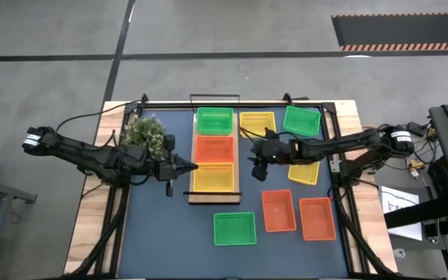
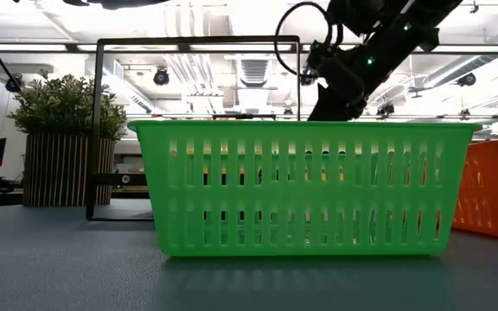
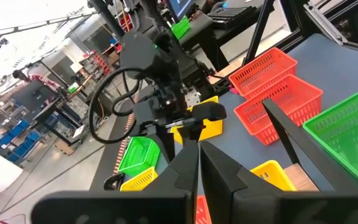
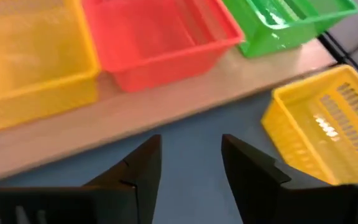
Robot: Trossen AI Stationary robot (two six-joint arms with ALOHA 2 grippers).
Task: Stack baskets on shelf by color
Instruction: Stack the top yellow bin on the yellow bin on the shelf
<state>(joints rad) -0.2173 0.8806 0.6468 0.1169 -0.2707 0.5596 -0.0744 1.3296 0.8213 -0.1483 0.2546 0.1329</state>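
Right claw (image 1: 257, 160) hanging open and empty, just off the shelf (image 1: 213, 197); I'm judging next grab is the yellow basket (image 1: 257, 123) at its 12 o'clock. Left claw (image 1: 183, 166) sitting closed.

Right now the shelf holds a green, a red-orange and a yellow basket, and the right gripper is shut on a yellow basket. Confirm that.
One detail is off. The shelf does hold a green basket, a red-orange basket and a yellow basket, but the right gripper holds nothing: the right wrist view shows its fingers spread over bare tabletop, beside a loose yellow basket.
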